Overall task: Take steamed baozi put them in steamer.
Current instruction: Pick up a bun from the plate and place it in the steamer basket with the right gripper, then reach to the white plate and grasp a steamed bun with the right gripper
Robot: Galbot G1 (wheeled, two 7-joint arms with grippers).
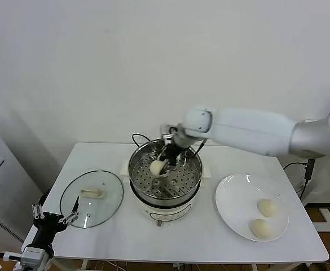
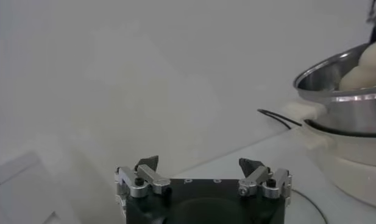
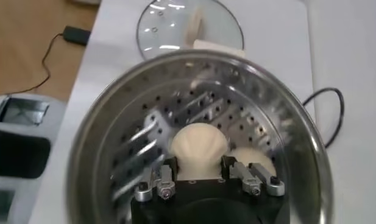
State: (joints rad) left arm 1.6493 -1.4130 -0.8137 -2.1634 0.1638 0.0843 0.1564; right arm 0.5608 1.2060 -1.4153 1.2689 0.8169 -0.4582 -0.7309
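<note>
Baozi (image 3: 197,141) sits between the fingers of my right end effector (image 3: 200,173), low inside the steamer (image 3: 102,140) over the perforated floor. From the wrist view the fingers flank the bun closely, but I cannot tell whether they grip it or have let go. A second bun (image 3: 251,159) lies just beside it on the steamer floor, touching or nearly touching the first. In the head view my right end effector (image 1: 166,160) reaches down into the steel basket from the far side, with the bun (image 1: 157,167) at its tip, toward the left part of the basket.

The steamer (image 1: 139,175) stands on its white pot base (image 1: 163,212) in the middle of the surface (image 1: 170,240). To its right is a white plate (image 1: 232,197) carrying two more buns (image 1: 267,207), one nearer the front edge (image 1: 261,228). To its left lies the glass lid (image 1: 105,209) with its cream handle (image 1: 92,193) facing up.

My left end effector (image 1: 53,216) hangs off the front left corner of the surface, below the lid, fingers (image 2: 145,173) spread wide and holding nothing.
</note>
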